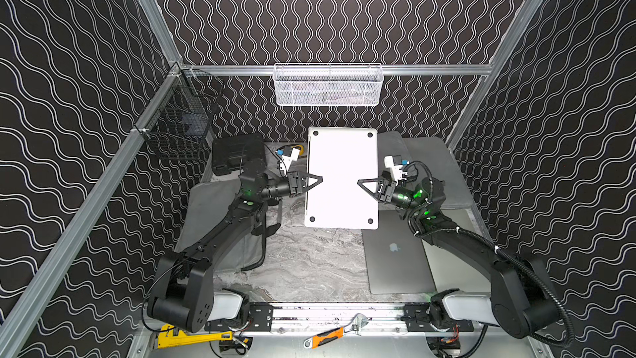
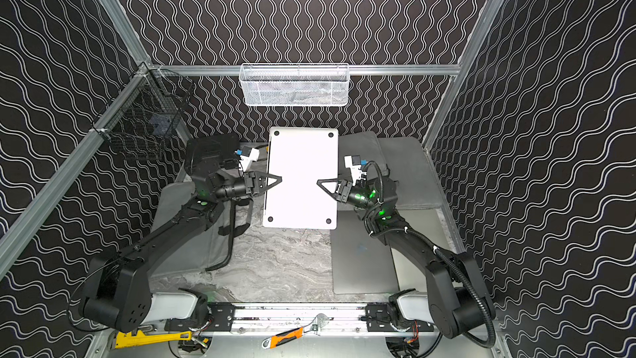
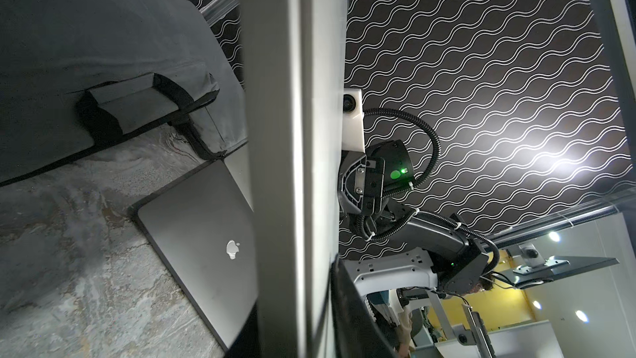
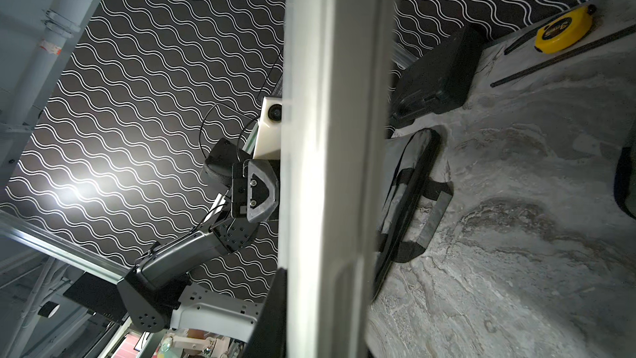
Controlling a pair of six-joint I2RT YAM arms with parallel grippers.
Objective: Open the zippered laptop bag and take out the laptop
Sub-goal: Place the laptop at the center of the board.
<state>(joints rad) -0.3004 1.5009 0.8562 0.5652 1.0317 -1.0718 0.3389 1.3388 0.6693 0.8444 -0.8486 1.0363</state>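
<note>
Gripping opposite long edges, your left claw (image 1: 320, 178) and right claw (image 1: 359, 182) hold the laptop (image 1: 340, 153) above the marble bench (image 1: 303, 263), underside up, long axis pointing toward the wavy-patterned back wall (image 1: 344, 12).

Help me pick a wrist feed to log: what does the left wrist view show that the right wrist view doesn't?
Left wrist only: the grey laptop lying on the table, and the right arm. Right wrist only: the tape measure, black case and left arm. Both: the silver laptop edge-on up close, and the table.
</note>
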